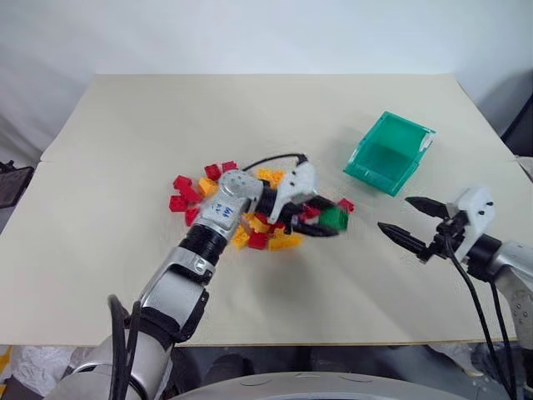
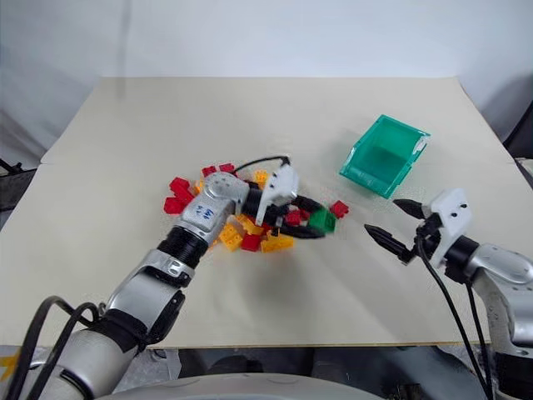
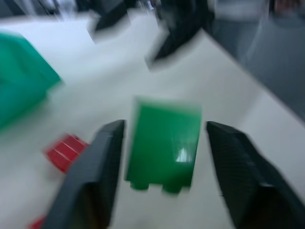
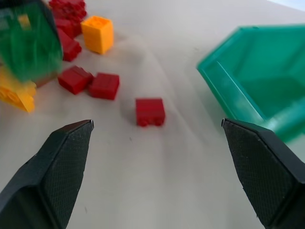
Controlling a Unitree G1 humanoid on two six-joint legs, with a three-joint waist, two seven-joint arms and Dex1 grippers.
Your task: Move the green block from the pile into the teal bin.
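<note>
The green block (image 1: 333,218) sits between the fingers of my left gripper (image 3: 165,125), at the right edge of the pile (image 1: 275,242) of red and yellow-orange bricks. The jaws stand open, with a gap showing on one side of the block (image 3: 164,143). My left arm reaches across the pile and covers part of it. To the right and farther back, the teal bin (image 1: 379,177) stands tilted on the table, with nothing in it. My right gripper (image 1: 395,212) hovers open and empty just right of the block, in front of the bin.
One red brick (image 4: 150,111) lies apart from the pile, between the block and the bin. The beige table (image 1: 125,133) has bare room at the back and left. Its front edge runs close below both arms.
</note>
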